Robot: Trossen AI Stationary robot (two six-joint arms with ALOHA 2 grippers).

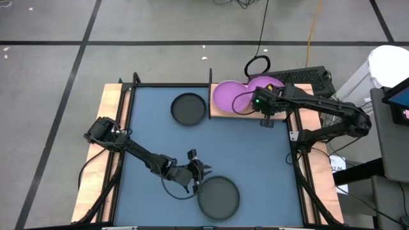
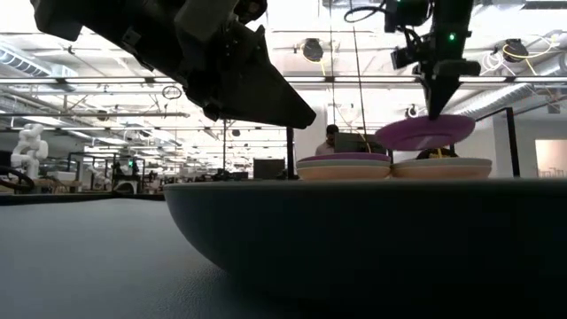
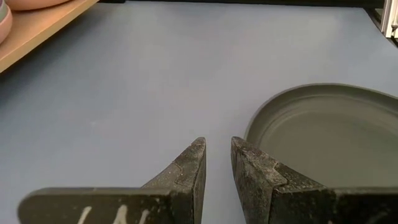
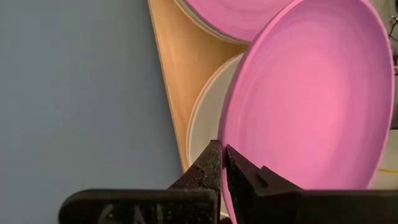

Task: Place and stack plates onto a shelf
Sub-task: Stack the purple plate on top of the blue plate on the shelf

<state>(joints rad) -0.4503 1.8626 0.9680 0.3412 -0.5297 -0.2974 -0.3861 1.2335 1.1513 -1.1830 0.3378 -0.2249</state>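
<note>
My right gripper (image 4: 222, 149) (image 2: 438, 111) is over the wooden shelf (image 4: 171, 74) at the mat's far right, shut on a purple plate (image 2: 425, 131) (image 1: 268, 84). That plate hovers tilted over a pale plate (image 4: 205, 118) lying flat on the shelf. A second stack, topped by a purple plate (image 1: 229, 96), sits on the shelf's left half. My left gripper (image 3: 217, 146) (image 1: 199, 171) is low over the mat, its fingers a narrow gap apart, just beside a black plate (image 3: 329, 134) (image 1: 218, 197) near the near edge. Another black plate (image 1: 189, 108) lies at the far side. My right gripper pinches the purple plate's rim (image 4: 231, 140) between its two fingers, coming from above and pointing down. The plate is lifted clear and tilted, above the pale plate on the shelf.
The blue mat (image 1: 255, 153) has free room in its middle. A dark frame (image 1: 128, 121) runs along its edges, with an upright post (image 1: 210, 76) at the shelf's left end. Cables and a keyboard lie beyond the shelf.
</note>
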